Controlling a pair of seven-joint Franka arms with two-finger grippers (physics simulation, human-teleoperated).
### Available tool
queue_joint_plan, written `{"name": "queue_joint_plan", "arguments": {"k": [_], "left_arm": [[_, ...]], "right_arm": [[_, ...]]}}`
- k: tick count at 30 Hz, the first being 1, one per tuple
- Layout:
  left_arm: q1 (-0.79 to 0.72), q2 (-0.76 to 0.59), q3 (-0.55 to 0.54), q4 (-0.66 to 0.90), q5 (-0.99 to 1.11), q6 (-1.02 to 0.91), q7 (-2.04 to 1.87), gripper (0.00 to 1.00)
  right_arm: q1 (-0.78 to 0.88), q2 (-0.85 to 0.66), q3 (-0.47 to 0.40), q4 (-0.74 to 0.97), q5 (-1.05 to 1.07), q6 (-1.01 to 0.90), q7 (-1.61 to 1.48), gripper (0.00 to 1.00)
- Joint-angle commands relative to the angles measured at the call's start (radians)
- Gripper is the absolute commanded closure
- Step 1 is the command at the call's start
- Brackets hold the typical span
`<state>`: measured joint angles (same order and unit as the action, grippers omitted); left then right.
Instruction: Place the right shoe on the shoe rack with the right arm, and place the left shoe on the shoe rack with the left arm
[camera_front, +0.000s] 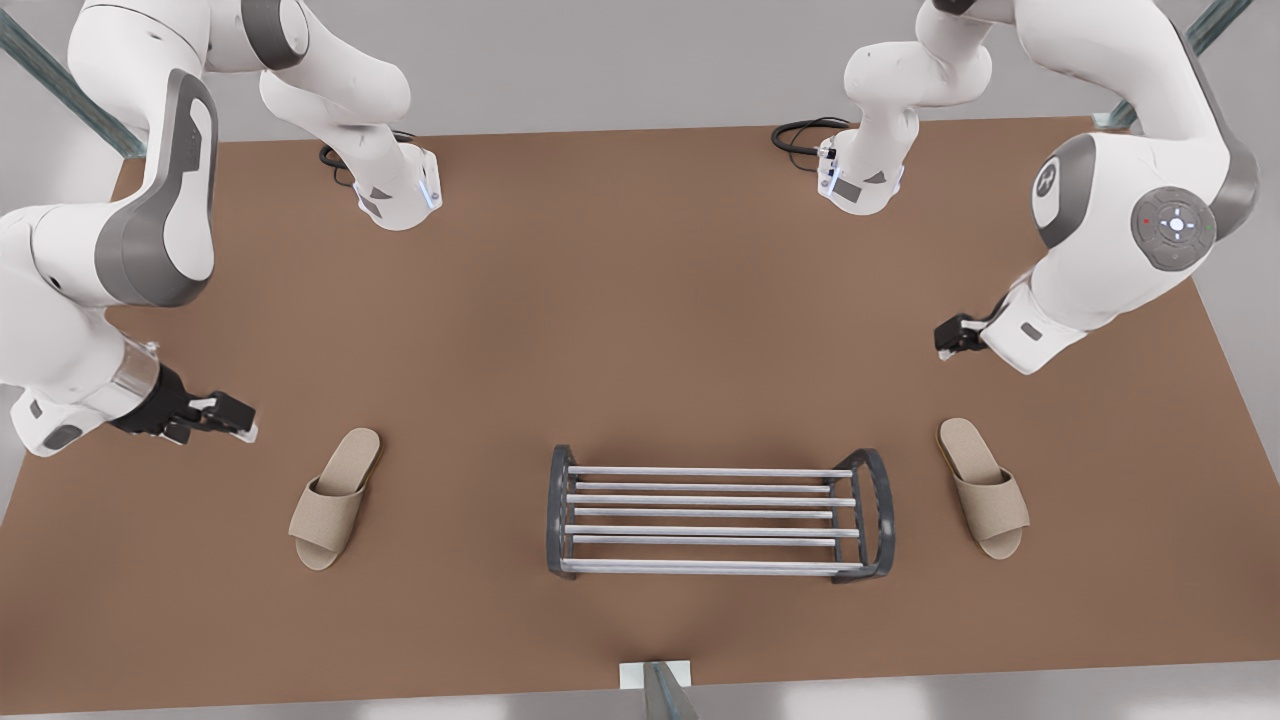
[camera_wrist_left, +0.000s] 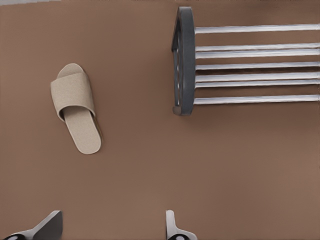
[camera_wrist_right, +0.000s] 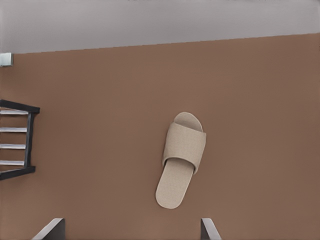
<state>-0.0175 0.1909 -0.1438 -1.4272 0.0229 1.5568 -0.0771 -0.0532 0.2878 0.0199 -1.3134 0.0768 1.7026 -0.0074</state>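
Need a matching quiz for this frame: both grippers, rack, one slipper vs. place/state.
Things:
1. black two-finger left gripper
2. black two-finger right gripper
3. grey-framed, silver-barred shoe rack
4. beige woven slipper nearest the right gripper

Place/state:
a. open, at the front view's left
b. holds no shoe, stands mid-scene
c. open, at the front view's right
d. lies flat on the brown table, untouched

Pairs: 1-c, 2-a, 3-b, 4-d

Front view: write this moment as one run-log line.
right gripper open, near right shoe | left gripper open, near left shoe | both shoes on table beside shoe rack
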Motion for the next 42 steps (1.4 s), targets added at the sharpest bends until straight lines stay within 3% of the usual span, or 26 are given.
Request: {"name": "queue_joint_plan", "arguments": {"k": [1, 4, 5, 7, 10, 11, 12, 15, 16, 17, 18, 19, 23, 27, 31, 34, 35, 39, 40, 42], "left_arm": [[-0.004, 0.001, -0.002, -0.006, 0.000, 0.088, -0.029, 0.00], [0.025, -0.005, 0.003, -0.024, 0.017, 0.109, -0.058, 0.00], [0.033, -0.066, 0.001, -0.165, 0.134, 0.314, -0.059, 0.00], [0.100, -0.130, 0.003, -0.504, 0.150, 0.937, -0.059, 0.00], [0.194, -0.015, 0.009, -0.768, 0.275, 1.772, -0.053, 0.00], [0.208, 0.041, 0.010, -0.779, 0.275, 1.904, -0.052, 0.00], [0.223, 0.059, 0.009, -0.782, 0.275, 1.931, -0.053, 0.00], [0.277, 0.082, 0.009, -0.865, 0.262, 1.933, -0.053, 0.00], [0.292, 0.091, 0.009, -0.869, 0.262, 1.931, -0.053, 0.01], [0.318, 0.120, 0.010, -0.875, 0.255, 1.931, -0.053, 0.01], [0.326, 0.143, 0.012, -0.883, 0.235, 1.931, -0.053, 0.01], [0.337, 0.150, 0.013, -0.895, 0.233, 1.930, -0.053, 0.01], [0.306, 0.188, 0.029, -0.940, 0.137, 1.930, -0.052, 0.01], [0.103, 0.245, 0.262, -0.943, 0.121, 1.930, -0.053, 0.01], [0.096, 0.288, 0.291, -0.941, 0.117, 1.930, -0.053, 0.01], [0.065, 0.309, 0.317, -0.937, 0.069, 1.931, -0.053, 0.01], [0.002, 0.324, 0.391, -0.932, 0.068, 1.931, -0.053, 0.01], [-0.041, 0.374, 0.429, -0.895, 0.038, 1.931, -0.053, 0.01], [-0.116, 0.389, 0.497, -0.897, 0.000, 1.933, -0.055, 0.01], [-0.124, 0.401, 0.503, -0.895, -0.014, 1.933, -0.053, 0.01]], "right_arm": [[0.003, -0.006, 0.000, 0.000, 0.003, 0.060, -0.009, 0.00], [0.007, -0.006, 0.002, 0.003, 0.003, 0.060, -0.009, 0.00], [0.010, -0.006, 0.002, 0.002, 0.001, 0.060, -0.008, 0.00], [0.006, 0.001, 0.002, -0.007, -0.008, 0.077, -0.002, 0.00], [0.015, -0.038, 0.018, -0.096, -0.057, 0.149, -0.006, 0.00], [0.015, -0.133, 0.023, -0.271, -0.058, 0.308, -0.005, 0.00], [0.013, -0.301, 0.040, -0.594, -0.057, 0.627, -0.006, 0.00], [-0.022, -0.582, 0.084, -1.001, -0.057, 1.028, 0.006, 0.00], [-0.085, -0.638, 0.147, -1.109, -0.057, 1.147, 0.003, 0.00], [-0.238, -0.677, 0.296, -1.194, -0.057, 1.250, 0.006, 0.00], [-0.338, -0.658, 0.379, -1.328, -0.055, 1.515, 0.004, 0.00], [-0.362, -0.570, 0.380, -1.432, -0.055, 1.785, 0.004, 0.00], [-0.392, -0.475, 0.379, -1.423, -0.043, 1.804, 0.009, 0.00], [-0.430, -0.291, 0.374, -1.297, -0.038, 1.803, -0.002, 0.00], [-0.547, -0.174, 0.373, -1.304, -0.043, 1.804, -0.069, 0.00], [-0.537, -0.108, 0.373, -1.297, -0.040, 1.806, -0.071, 0.00], [-0.519, -0.081, 0.373, -1.297, -0.038, 1.806, -0.069, 0.00], [-0.332, 0.013, 0.357, -1.242, 0.156, 1.804, -0.069, 0.00], [-0.229, 0.025, 0.302, -1.227, 0.219, 1.804, -0.069, 0.00], [-0.071, 0.050, 0.158, -1.222, 0.255, 1.806, -0.069, 0.00]]}}
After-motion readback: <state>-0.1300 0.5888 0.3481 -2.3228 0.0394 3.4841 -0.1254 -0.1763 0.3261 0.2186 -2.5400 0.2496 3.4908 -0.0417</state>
